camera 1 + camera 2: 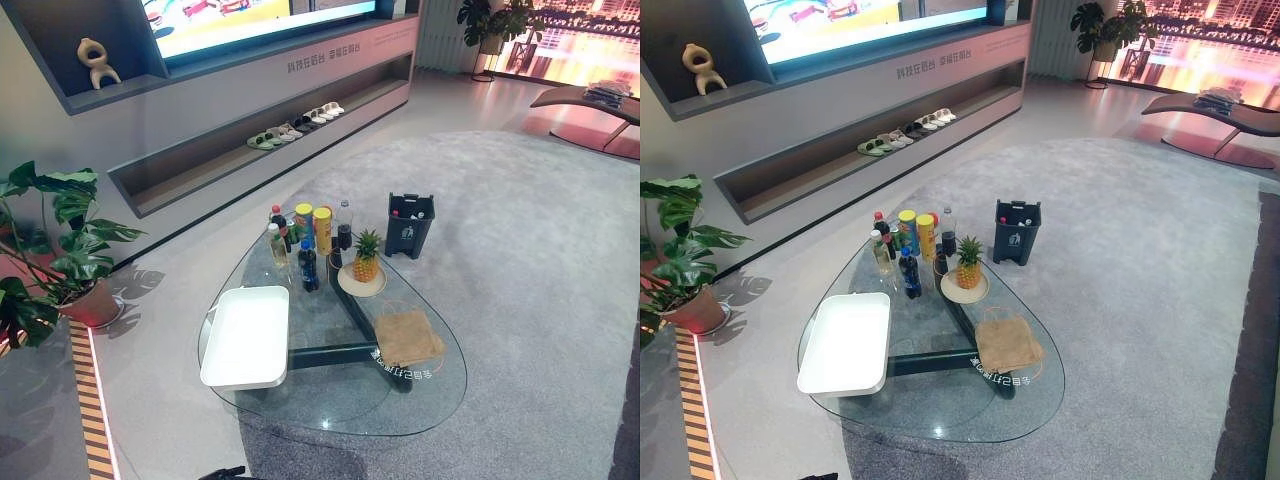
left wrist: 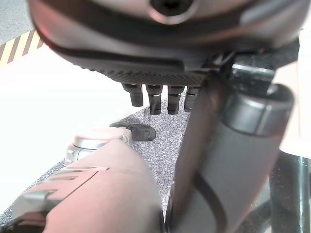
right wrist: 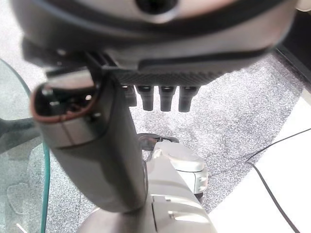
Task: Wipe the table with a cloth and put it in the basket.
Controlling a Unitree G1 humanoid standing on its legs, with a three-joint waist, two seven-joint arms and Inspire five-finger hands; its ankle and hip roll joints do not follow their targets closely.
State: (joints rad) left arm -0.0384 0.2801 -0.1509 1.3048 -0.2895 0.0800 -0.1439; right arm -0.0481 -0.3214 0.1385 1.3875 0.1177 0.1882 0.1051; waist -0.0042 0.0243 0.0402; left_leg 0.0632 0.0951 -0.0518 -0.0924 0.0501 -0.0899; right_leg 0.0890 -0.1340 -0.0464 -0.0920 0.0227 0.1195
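Observation:
A tan cloth [image 1: 408, 335] lies flat on the near right part of the rounded glass table [image 1: 340, 410]. A white rectangular basket [image 1: 247, 335] stands on the table's left side, a short gap away from the cloth. My left hand [image 2: 155, 99] hangs low beside the table's near edge, fingers straight and holding nothing, above grey carpet. My right hand [image 3: 163, 99] hangs the same way over the carpet, with the glass edge close by, and it is empty too.
Several bottles and cans [image 1: 305, 245] cluster at the table's far end, beside a pineapple on a plate [image 1: 366, 258]. A dark bin [image 1: 409, 224] stands on the carpet beyond the table. A potted plant [image 1: 60, 250] and a striped floor edge [image 1: 90, 400] lie to the left.

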